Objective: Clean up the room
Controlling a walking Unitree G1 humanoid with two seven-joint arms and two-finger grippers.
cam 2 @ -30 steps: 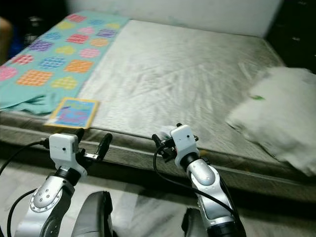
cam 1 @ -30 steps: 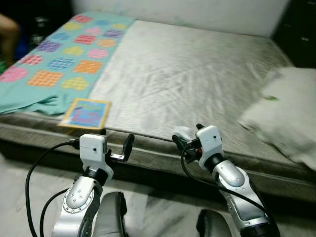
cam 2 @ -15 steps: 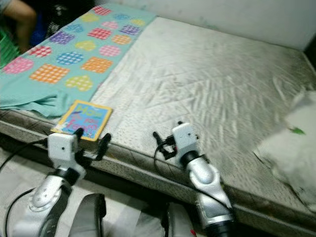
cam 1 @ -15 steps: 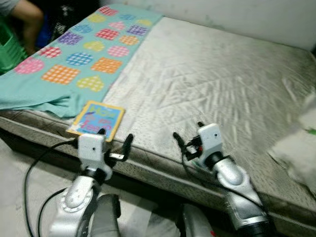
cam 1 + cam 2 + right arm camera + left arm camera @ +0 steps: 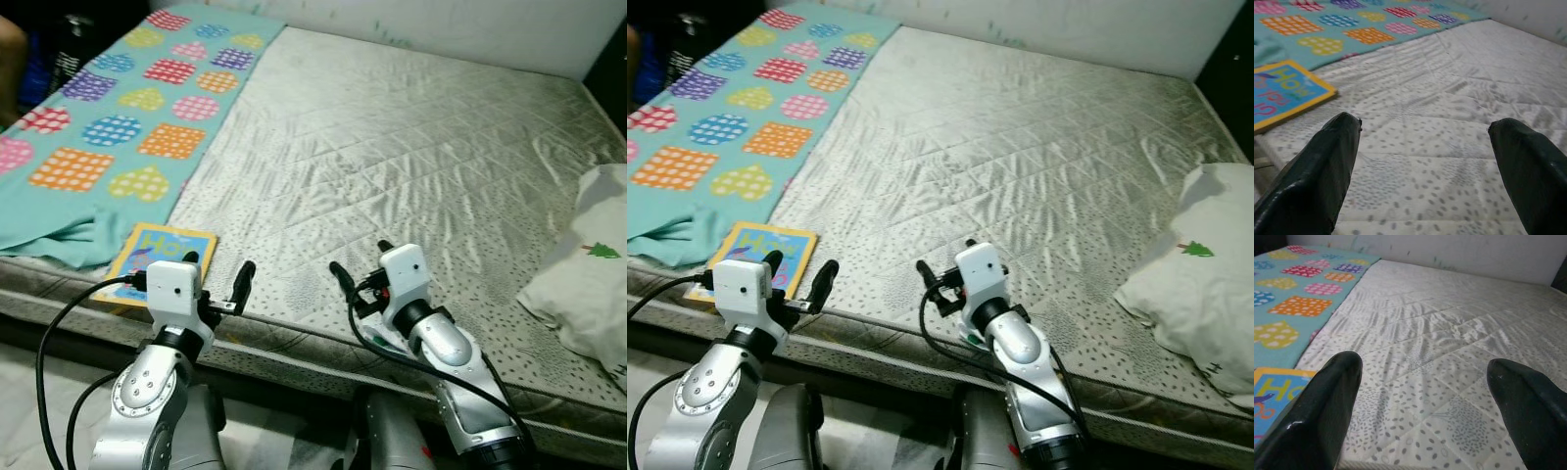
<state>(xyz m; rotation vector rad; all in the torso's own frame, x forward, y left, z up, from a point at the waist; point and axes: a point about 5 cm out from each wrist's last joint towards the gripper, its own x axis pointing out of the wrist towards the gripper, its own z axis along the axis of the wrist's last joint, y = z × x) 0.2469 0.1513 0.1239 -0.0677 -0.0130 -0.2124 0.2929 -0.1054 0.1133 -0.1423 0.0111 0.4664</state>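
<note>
A wide mattress [image 5: 411, 186] in pale quilted cover, printed with small grey speckles toward its near edge, is spread out ahead of both grippers. Its surface is creased in diagonal lines. A teal blanket [image 5: 108, 127] patterned with checked hearts, circles and squares in orange, pink, yellow, purple and blue is laid along the mattress on the far side of the left gripper, its near end bunched into folds. A white pillow [image 5: 588, 264] bearing a small green tree mark is seen well off beyond the right gripper, at the mattress edge.

A thin children's book [image 5: 157, 259] with a yellow border, blue cover and coloured lettering is lying flat at the near edge of the mattress, just beside the left gripper [image 5: 216, 279] and touching the blanket's folded end. The left gripper is held just above the mattress edge with its fingers [image 5: 1327, 406] spread wide, nothing between them. The right gripper [image 5: 355, 274] is held near the same edge, likewise spread apart and empty, with the book off to its side.
</note>
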